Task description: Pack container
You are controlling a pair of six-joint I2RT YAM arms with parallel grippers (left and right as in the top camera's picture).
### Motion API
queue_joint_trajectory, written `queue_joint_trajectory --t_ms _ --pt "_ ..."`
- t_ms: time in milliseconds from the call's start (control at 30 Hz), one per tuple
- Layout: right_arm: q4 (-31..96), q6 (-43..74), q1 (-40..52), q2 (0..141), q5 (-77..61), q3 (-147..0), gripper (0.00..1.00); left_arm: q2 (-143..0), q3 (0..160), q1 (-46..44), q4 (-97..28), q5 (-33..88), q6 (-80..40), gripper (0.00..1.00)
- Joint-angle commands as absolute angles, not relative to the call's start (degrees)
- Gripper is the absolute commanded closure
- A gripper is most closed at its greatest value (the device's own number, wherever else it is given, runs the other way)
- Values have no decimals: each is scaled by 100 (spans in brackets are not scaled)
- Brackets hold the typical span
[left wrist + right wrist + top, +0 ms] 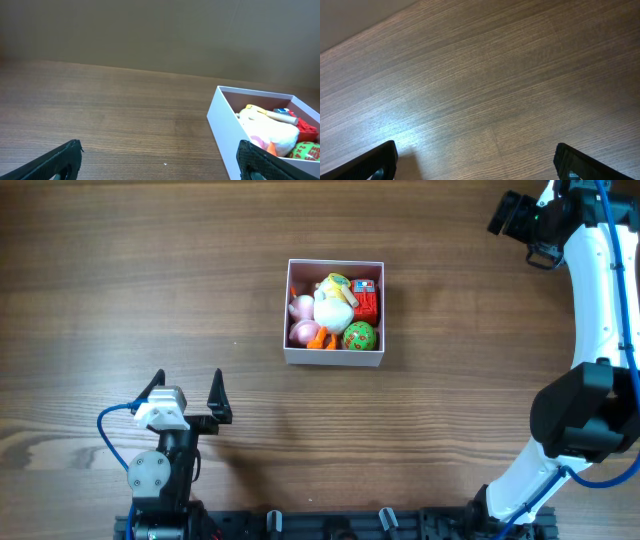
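1. Jaws of the left gripper (187, 388) stand wide apart, empty, near the front of the table (150, 260).
2. Container (335, 358) sits mid-table, toys (335, 310) heaped inside; packing looks done.
3. Right gripper (477, 162), far corner, gapes empty too; no loose toy shows, so the arms need only stay clear.

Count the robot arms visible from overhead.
2. The left arm stands at the near left edge, short of the box. The right arm runs up the right side to the far right corner. No other arm seems hidden.
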State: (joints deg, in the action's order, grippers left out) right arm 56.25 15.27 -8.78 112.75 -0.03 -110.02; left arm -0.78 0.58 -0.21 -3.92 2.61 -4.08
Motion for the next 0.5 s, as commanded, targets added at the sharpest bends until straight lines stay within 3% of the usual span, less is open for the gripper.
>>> queue_joint_trajectory --t_ms 0,467 --pt "5612 1518 -860 11229 -75 -10989 0 -27 32 16 -432 204 -320 0" --pt "5669 1496 -856 11227 416 -10989 0 -27 32 16 -432 207 -322 0"
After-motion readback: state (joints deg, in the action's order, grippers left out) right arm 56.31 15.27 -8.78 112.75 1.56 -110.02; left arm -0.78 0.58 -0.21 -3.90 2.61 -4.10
